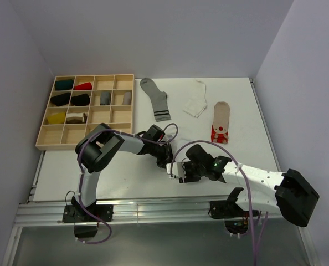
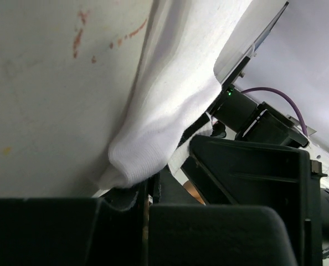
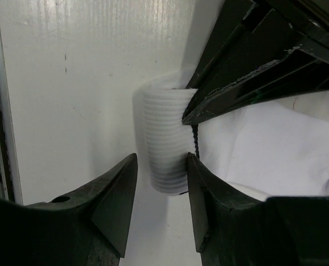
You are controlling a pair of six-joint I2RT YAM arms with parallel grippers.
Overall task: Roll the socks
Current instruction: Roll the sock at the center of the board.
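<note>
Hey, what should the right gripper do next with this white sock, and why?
Probably close the right gripper on the ribbed end of the white sock: it sits between the open fingers, one side not yet touching, while the left gripper pinches the fabric.

Left claw (image 1: 166, 159), right claw (image 1: 181, 173) close together, table (image 1: 98, 177) front.

ribbed cloth sock (image 3: 163, 138), matt plastic right claw (image 3: 160, 166), glossy table (image 3: 70, 83)

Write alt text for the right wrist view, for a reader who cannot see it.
The curled, ribbed end of a white sock stands between the right hand's two black fingers on a white table. The left hand reaches in from the upper right, shut on the fabric.
</note>
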